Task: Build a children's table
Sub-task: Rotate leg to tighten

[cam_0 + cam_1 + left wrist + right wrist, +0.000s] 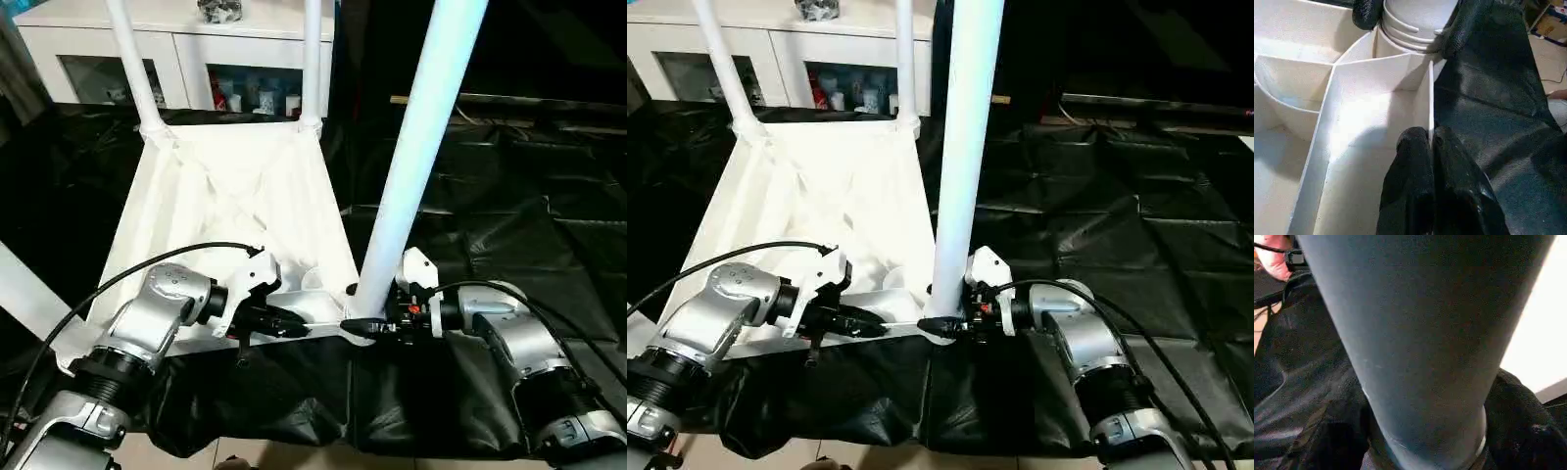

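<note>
The white tabletop [235, 196] lies upside down on a black sheet, ribbed underside up. Two white legs [132, 59] [312, 59] stand in its far corner sockets. A third leg [411, 157] stands upright in the near right socket. My right gripper [364, 321] is closed around this leg's base, a black finger [1367, 12] on each side of it. My left gripper [1430, 139] is shut on the thin near rim [1429, 98] of the tabletop, just left of that socket.
A white glass-fronted cabinet [186, 59] stands behind the tabletop. The black sheet [490, 196] covers the floor to the right and in front. A long white piece [27, 294] lies at the left edge. Cables loop over both forearms.
</note>
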Controlling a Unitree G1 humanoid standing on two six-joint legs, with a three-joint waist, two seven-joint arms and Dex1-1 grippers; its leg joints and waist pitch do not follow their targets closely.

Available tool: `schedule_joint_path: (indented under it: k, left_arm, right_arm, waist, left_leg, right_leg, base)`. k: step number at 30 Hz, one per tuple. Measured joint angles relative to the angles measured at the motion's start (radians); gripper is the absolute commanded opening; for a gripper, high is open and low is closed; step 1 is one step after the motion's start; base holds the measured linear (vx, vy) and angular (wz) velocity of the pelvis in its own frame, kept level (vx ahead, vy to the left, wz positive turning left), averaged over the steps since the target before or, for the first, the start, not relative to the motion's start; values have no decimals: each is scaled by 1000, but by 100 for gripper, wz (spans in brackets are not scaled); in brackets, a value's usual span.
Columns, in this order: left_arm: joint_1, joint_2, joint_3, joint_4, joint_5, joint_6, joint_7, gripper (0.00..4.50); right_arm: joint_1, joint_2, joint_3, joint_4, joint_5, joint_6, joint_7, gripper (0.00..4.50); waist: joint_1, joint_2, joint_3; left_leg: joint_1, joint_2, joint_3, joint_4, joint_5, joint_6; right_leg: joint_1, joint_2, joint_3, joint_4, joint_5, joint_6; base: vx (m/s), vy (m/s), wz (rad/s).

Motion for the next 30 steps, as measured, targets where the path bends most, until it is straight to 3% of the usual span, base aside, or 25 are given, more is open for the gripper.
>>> schedule_joint_path:
  k: [4,9,14,15,17,24,30]
  left_arm:
    - [-33,-42,12,51,30,-12,124,0]
    - [-48,-124,47,67,65,35,301,0]
    - [-54,-198,68,67,80,71,435,0]
    - [-53,-206,70,66,80,78,446,0]
    - [-50,-209,68,58,80,83,449,0]
    - [-43,-204,59,37,84,83,438,0]
    - [-40,-129,24,-1,74,84,302,0]
  right_arm:
    - [-15,83,-56,85,-15,-33,-191,268]
    - [-53,187,-123,171,-34,-41,-488,267]
    - [-84,259,-162,211,-58,-41,-709,267]
    - [-83,265,-163,211,-72,-49,-728,302]
    - [-83,270,-163,214,-78,-62,-737,337]
    - [-82,251,-157,207,-85,-71,-676,376]
    - [-57,121,-93,150,-70,-66,-384,376]
  waist:
    - [-6,0,0]
    - [-33,0,0]
    - [-39,1,-1]
    - [-39,2,-1]
    - [-39,2,-2]
    - [-39,3,-2]
    - [-35,2,-1]
  left_leg:
    - [2,0,0,0,0,0]
    - [3,0,-3,0,0,0]
    - [3,0,-3,0,0,0]
    - [3,0,-3,0,0,0]
    - [2,0,-3,-1,0,0]
    - [2,0,-2,-1,0,0]
    - [0,0,-1,-1,0,0]
  right_leg:
    - [1,0,0,0,-1,2]
    - [1,0,0,0,-1,3]
    - [1,0,0,-1,-1,3]
    - [1,0,0,-1,-1,3]
    - [1,0,0,-1,-1,3]
    - [1,0,0,-1,-1,3]
    - [0,0,0,-1,-2,4]
  base:
    - [0,0,0]
    - [0,0,0]
    - [0,0,0]
    - [0,0,0]
    - [0,0,0]
    - [0,0,0]
    - [0,0,0]
